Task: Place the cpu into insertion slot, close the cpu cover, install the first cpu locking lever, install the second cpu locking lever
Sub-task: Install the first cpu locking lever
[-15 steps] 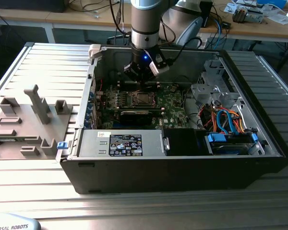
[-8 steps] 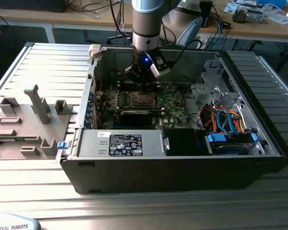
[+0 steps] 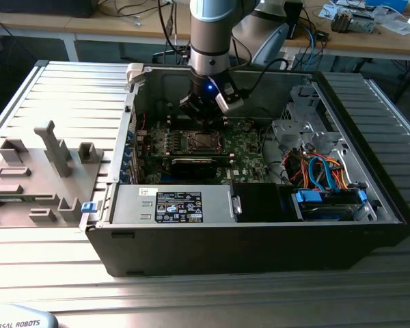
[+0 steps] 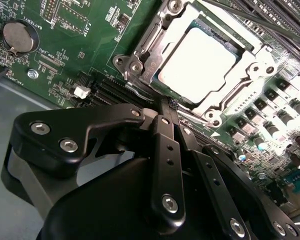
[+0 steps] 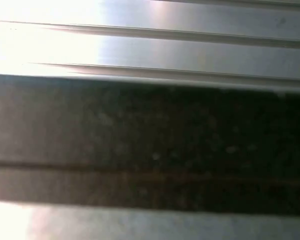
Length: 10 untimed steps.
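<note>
The cpu (image 4: 197, 62) sits under the cpu cover (image 4: 155, 45); the clenched pincer (image 4: 169, 107) seemingly touches its edge.

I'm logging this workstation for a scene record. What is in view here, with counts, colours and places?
computer case: one, black, open, on the ribbed metal table.
motherboard: one, green, on the case floor.
cpu: one, silvery-grey, seated in the socket.
cpu cover: one, silver frame, lying closed around the cpu.
coin battery: one, silver, on the motherboard.
cables: a bundle, orange, blue and red, toward the exterior view's right inside the case.
fixture tray: one, grey, on the table at the exterior view's left.
arm: one, grey with pale blue bands, reaching down into the case.
gripper: one, black, fingers together at the socket's edge.
</note>
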Motion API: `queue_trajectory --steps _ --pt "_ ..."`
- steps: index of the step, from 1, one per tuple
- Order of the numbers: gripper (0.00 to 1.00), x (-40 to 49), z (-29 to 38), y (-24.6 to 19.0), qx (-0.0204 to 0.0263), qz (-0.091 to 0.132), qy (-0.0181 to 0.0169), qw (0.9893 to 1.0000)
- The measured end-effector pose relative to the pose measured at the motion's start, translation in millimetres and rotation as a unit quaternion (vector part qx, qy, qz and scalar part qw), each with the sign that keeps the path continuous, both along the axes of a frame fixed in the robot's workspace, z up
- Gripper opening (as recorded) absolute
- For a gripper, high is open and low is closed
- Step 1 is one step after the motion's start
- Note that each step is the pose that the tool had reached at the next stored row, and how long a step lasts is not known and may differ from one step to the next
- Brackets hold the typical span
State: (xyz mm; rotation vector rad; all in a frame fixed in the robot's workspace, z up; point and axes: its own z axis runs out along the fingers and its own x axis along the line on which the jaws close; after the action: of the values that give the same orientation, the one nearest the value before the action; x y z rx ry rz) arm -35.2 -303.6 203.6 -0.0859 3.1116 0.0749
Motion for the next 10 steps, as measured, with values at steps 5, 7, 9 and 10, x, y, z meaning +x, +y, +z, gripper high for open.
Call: queue_trajectory --steps 5,7,9,10 --pt "0.11 2.2 -1.0 0.0 0.0 0.0 0.0 1.0" --pt "0.11 2.5 -1.2 0.0 0.0001 0.0 -0.0001 1.0" --pt "0.11 2.8 -1.2 0.0 0.0001 0.0 0.0 1.0" --pt "0.11 3.2 -1.2 0.0 0.0001 0.0 0.0 1.0"
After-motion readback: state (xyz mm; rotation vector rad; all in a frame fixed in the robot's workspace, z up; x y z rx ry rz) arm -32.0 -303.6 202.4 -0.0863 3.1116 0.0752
